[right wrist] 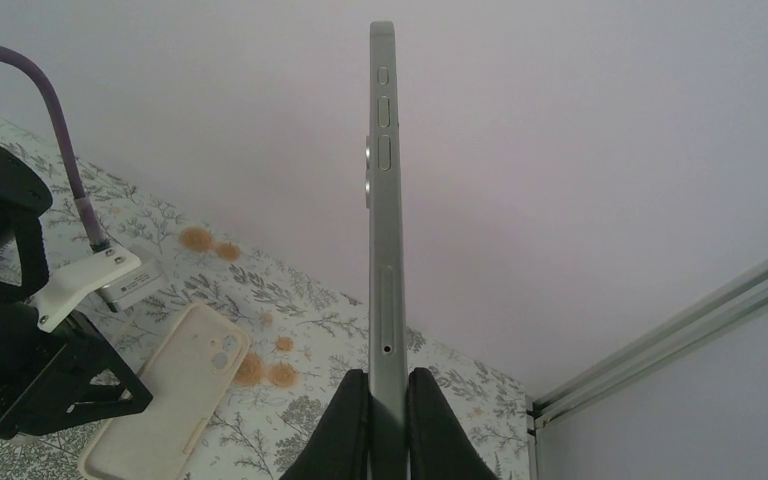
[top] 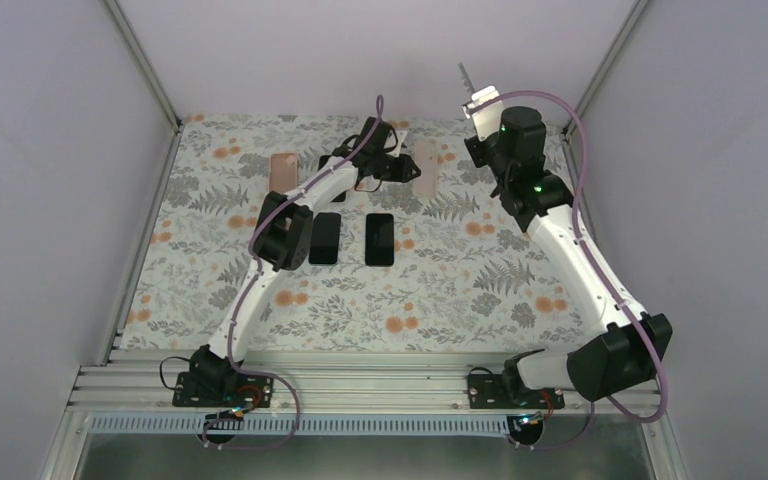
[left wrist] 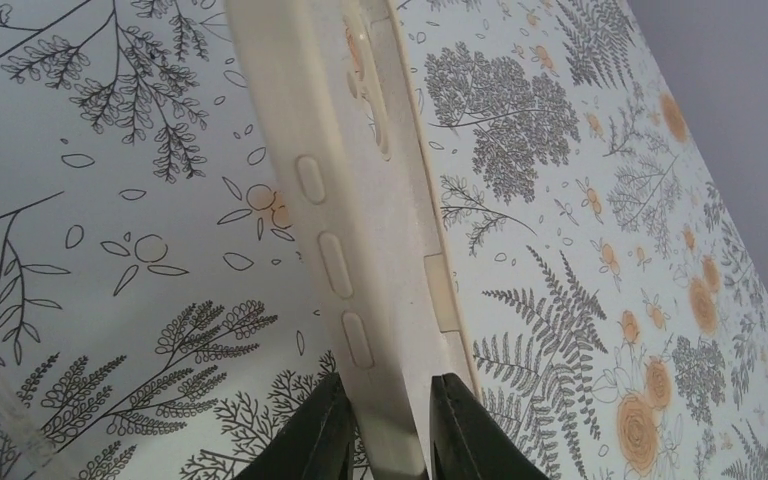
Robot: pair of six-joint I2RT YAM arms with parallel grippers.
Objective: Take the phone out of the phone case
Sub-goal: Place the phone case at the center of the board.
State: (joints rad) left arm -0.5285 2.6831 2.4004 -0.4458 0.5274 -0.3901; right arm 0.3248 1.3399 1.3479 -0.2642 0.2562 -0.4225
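My right gripper [right wrist: 387, 375] is shut on a silver phone [right wrist: 383, 200] and holds it upright on its edge, high above the back right of the table [top: 480, 98]. The cream phone case [right wrist: 165, 400] lies on the floral table with its camera cut-out showing and no phone in it. In the top view the case [top: 426, 168] sits at the back centre. My left gripper [left wrist: 390, 385] straddles one long side of the case [left wrist: 360, 180]. Its left finger touches the case and a thin gap shows at the right finger, so the jaws stand slightly open.
Two black phones [top: 325, 238] [top: 380, 239] lie side by side mid-table, under the left arm. A pink case or phone [top: 283, 170] lies at the back left. Grey walls and metal frame posts [top: 600, 70] close in the table on three sides.
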